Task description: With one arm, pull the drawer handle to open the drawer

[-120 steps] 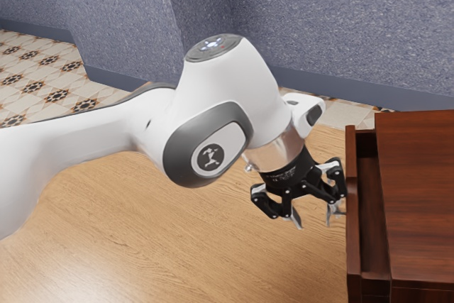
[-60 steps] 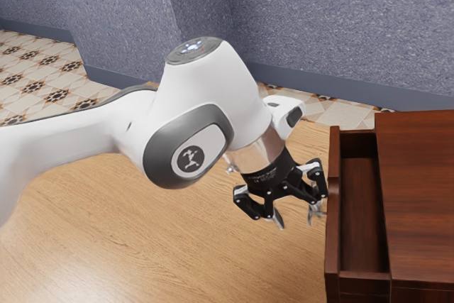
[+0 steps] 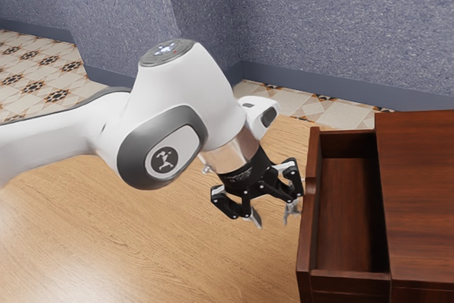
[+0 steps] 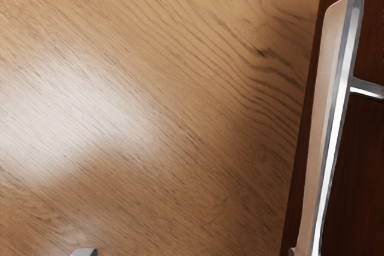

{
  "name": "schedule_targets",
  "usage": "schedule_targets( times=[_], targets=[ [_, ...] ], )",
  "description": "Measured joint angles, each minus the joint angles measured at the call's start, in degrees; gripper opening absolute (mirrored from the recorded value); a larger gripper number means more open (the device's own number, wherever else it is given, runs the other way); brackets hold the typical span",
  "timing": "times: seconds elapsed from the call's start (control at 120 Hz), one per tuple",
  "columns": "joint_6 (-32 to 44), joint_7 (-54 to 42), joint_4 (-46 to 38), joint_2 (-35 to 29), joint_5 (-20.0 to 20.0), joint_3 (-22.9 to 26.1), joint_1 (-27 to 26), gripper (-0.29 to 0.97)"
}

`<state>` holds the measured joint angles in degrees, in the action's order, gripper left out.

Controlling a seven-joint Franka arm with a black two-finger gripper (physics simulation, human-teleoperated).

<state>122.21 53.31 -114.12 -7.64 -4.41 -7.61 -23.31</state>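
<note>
Over the last second the drawer [image 3: 307, 232] had slid well out of the cabinet [image 3: 415, 189], following the gripper [image 3: 273, 219] toward the exterior view's left. Its hollow lay only partly exposed, so the opening looked unfinished. The fingers stood wide apart, clamping nothing, with the handle [image 4: 333, 118] just beside the one nearer the drawer, apparently hooked. The handle was a slim brushed-metal bar on a post. Drawer and cabinet were dark, smooth wood, and the table [image 4: 150, 88] was pale and strongly grained.

White arm [image 3: 163, 140] comes in from the exterior view's left. Jaws spread apart, one tip at the drawer [image 3: 307, 239] front. Drawer stands open, sticking out of the dark wood cabinet [image 3: 418, 196].
</note>
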Motion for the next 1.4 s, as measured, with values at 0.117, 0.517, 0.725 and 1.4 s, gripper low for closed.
schedule_targets(
  times=[0.117,0.517,0.725,1.4],
  targets=[
    [0.12,0.09,-1.71,-1.43,0.35,-0.03,0.74,0.38],
    [0.35,0.34,-5.74,-5.35,0.72,-0.17,2.43,0.38],
    [0.67,0.66,-7.75,-7.40,1.29,-0.28,3.11,0.37],
    [0.95,1.04,-9.17,-8.84,2.05,-0.35,3.87,0.43]
  ],
)
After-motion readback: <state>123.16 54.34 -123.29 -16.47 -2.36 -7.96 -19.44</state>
